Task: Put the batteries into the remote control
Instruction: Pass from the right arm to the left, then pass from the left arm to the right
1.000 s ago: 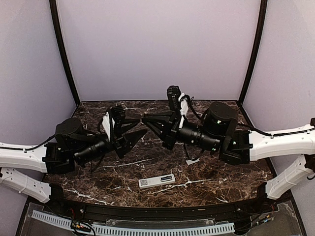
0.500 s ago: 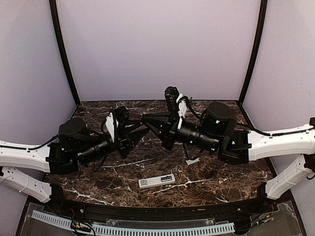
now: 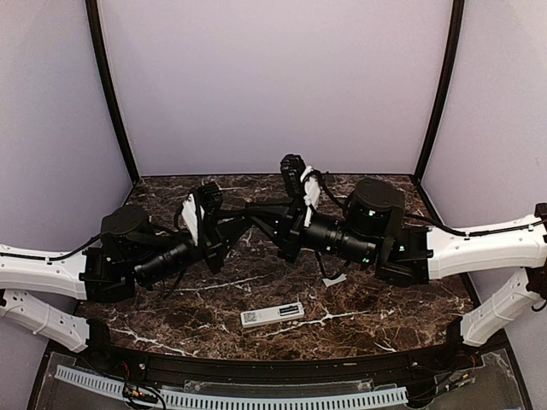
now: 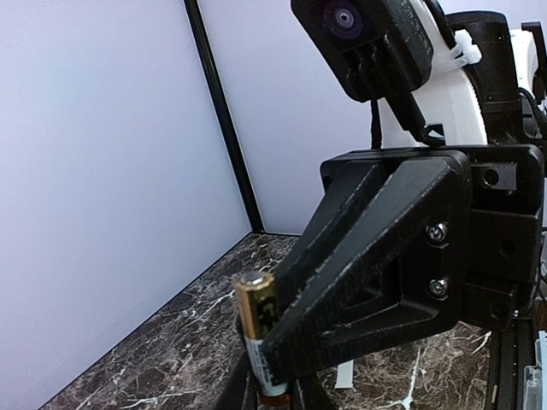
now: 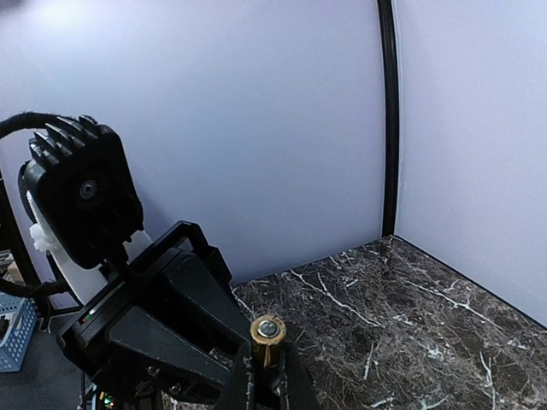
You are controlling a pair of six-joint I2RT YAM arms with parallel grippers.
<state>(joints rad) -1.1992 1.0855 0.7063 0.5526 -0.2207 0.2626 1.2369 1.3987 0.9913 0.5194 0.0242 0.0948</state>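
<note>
A battery (image 4: 255,318) with a gold top and white lower body stands upright between my left gripper's (image 4: 278,395) fingers, held in the air. My right gripper (image 5: 267,374) meets it from the other side. Its fingers close around the same battery below its gold end (image 5: 267,335), and its black finger (image 4: 359,282) covers the battery's middle in the left wrist view. In the top view both grippers (image 3: 249,220) overlap tip to tip above the table's middle. The white remote control (image 3: 273,314) lies label side up near the front edge, apart from both grippers. No other battery shows.
A small white flat piece (image 3: 334,279) lies on the dark marble table (image 3: 385,299) under my right arm, also showing in the left wrist view (image 4: 344,373). Pale walls enclose the back and sides. A perforated white strip (image 3: 231,397) runs along the front.
The two grippers have shifted slightly: the left moved right, the right moved left, and their tips still overlap at the battery. The remote has not moved.
</note>
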